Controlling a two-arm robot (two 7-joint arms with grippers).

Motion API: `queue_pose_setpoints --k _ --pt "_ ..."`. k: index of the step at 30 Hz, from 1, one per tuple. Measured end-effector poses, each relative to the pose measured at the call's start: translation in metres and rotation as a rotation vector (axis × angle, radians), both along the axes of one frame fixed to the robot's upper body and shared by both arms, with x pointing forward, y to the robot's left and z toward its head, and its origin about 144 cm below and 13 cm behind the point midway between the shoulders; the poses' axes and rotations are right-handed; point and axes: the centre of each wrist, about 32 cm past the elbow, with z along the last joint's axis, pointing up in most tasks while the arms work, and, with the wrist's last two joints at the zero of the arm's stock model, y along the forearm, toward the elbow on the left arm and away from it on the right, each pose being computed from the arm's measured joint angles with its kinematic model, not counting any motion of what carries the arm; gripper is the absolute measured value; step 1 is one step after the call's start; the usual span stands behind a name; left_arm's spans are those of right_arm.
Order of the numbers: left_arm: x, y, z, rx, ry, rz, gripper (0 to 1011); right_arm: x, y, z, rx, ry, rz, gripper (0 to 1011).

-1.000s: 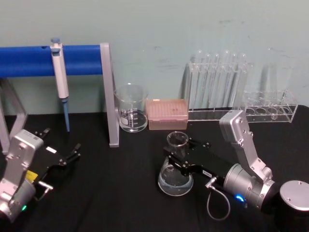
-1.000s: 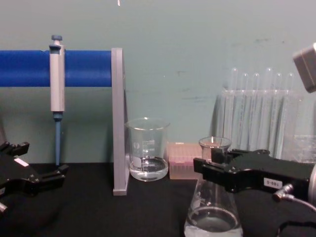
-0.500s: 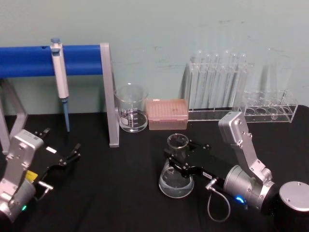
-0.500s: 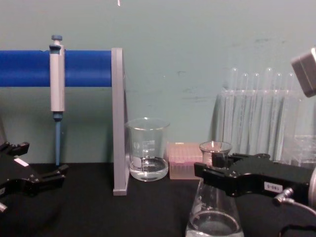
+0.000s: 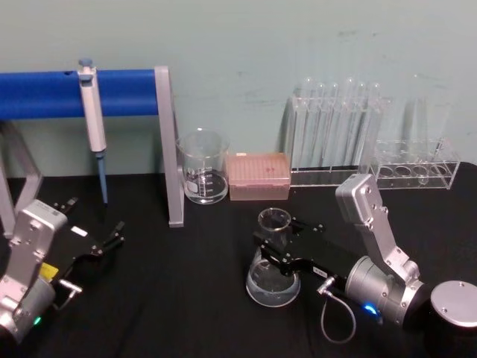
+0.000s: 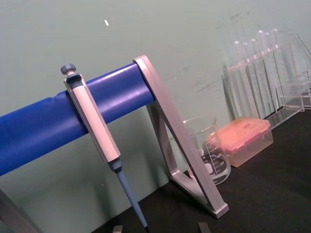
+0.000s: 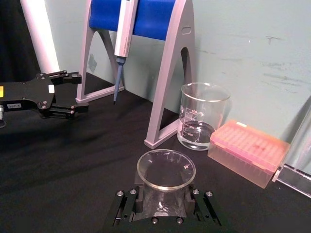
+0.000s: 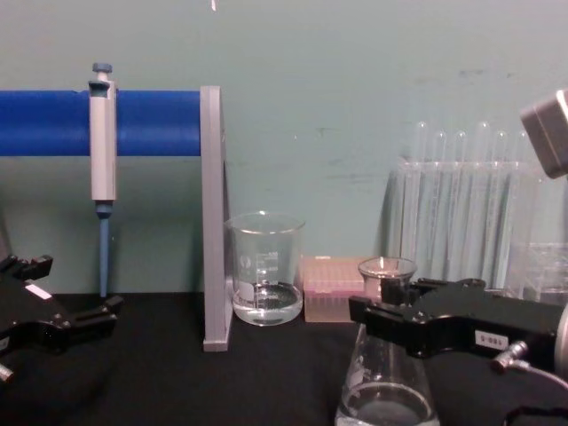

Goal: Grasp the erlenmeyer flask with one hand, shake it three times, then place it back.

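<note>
On the black worktop (image 5: 186, 298) in the head view, I see the erlenmeyer flask (image 5: 273, 261) standing right of centre, in front of the pink tip box (image 5: 257, 176). My right pincer (image 5: 282, 237) is pinching the flask at its neck, one black finger on each side, just under the flared rim. The glass beaker (image 5: 202, 168) sits farther back beside the grey stand (image 5: 167, 145), with the pipette (image 5: 92, 119) hanging on the blue bar. The test tube rack (image 5: 335, 134) stands at the back right. My left pincer (image 5: 93, 233) sits at the left near the worktop, spread and holding nothing.

From the chest view, the flask (image 8: 386, 373) is upright with a little clear liquid at the bottom of its wide base. The right pincer (image 8: 395, 302) clamps the neck from the right; the flask's rim stands just above its fingers. The left pincer (image 8: 67, 297) shows at the lower left edge, fingers apart.

In the left wrist view, I see the pipette (image 6: 97, 141), the stand (image 6: 180, 136), the beaker (image 6: 206, 155) and the tip box (image 6: 243, 141).

In the right wrist view, the flask's rim (image 7: 166, 169) sits between the right pincer's fingers (image 7: 127, 206), which press against the glass on both sides. Farther off, the left pincer (image 7: 68, 92) is spread over the worktop.
</note>
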Motion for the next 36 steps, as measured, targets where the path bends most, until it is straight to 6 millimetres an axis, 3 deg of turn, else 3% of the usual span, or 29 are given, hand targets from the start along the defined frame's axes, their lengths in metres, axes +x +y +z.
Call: queue_pose_setpoints --k 12,16,27,30,36 --pt "0.0 0.0 0.0 0.0 0.0 0.0 1001 -0.0001 0.0002 0.0002 0.004 0.0 -0.001 473" --pt "0.0 0.0 0.0 0.0 0.0 0.0 1001 -0.0001 0.0001 0.0003 0.005 -0.001 -0.002 629" --pt "0.0 0.0 0.0 0.0 0.0 0.0 1001 -0.0001 0.0001 0.0003 0.005 0.0 -0.002 944" --pt "0.0 0.0 0.0 0.0 0.0 0.0 1001 -0.0001 0.0001 0.0003 0.005 0.0 -0.002 1002" --pt "0.0 0.0 0.0 0.0 0.0 0.0 1001 -0.0001 0.0001 0.0002 0.005 0.0 -0.002 1000"
